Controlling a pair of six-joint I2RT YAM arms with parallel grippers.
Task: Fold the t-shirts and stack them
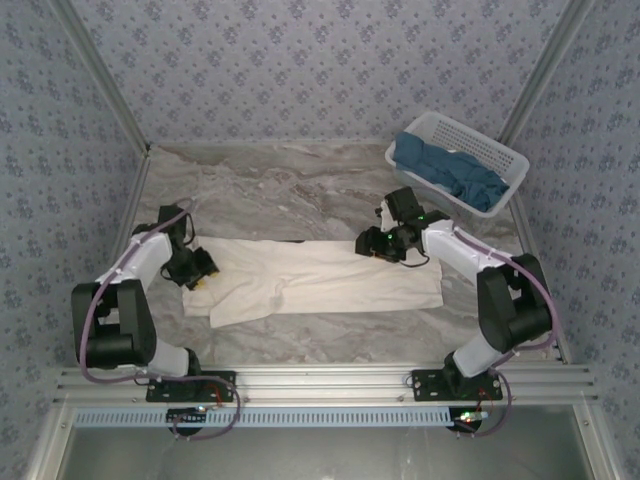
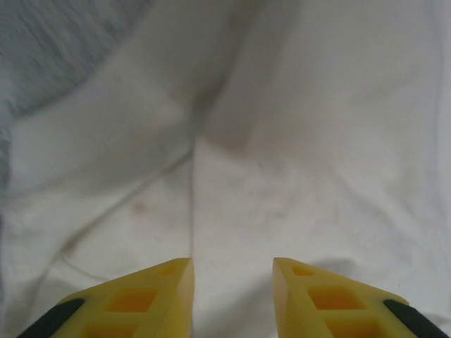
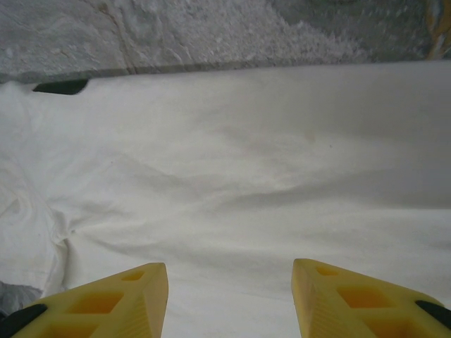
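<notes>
Grey-veined marble patterned the table (image 1: 300,180), the biggest thing in the top view, with papered walls on three sides of it. Across its near half lay the cream-white t-shirt (image 1: 320,280), folded in half into a long strip from left to right between the two arms. Its right part was fairly smooth, while its left end was rumpled, with soft folds running through the cloth.

At the far right corner sat a white lattice basket (image 1: 505,160), well apart from the cream shirt. Inside it were the teal-blue t-shirts (image 1: 450,172), bunched in a loose heap and not folded.

The left gripper (image 1: 205,268) hung over the left end of the cream shirt. In the left wrist view its yellow fingers (image 2: 151,296) stood partly apart – a moderate gap with bare cloth showing through it and nothing caught between them.

The right gripper (image 1: 375,243) was over the shirt's far edge, toward the right end. In the right wrist view its fingers (image 3: 120,299) were spread somewhat wider, again with only flat cloth visible in the gap – it had hold of nothing.
</notes>
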